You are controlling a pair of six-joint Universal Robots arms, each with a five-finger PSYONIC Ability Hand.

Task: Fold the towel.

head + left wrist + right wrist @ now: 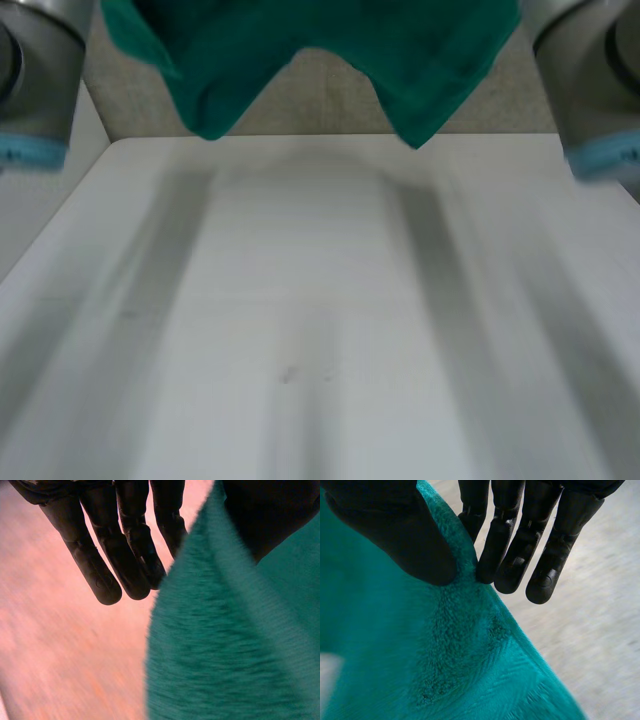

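Towel (320,45), green and fluffy, is up in the air toward the far end of the white table (320,330), stretched from left to right with two points dangling down. The left hand (100,565) has it pinched at its edge, thumb pressed on one face of the cloth and straight fingers on the other. The right hand (542,555) grips the same way on its side, thumb flat on the pile and fingers behind the hem, while the left arm (35,90) and right arm (600,80) flank the cloth.
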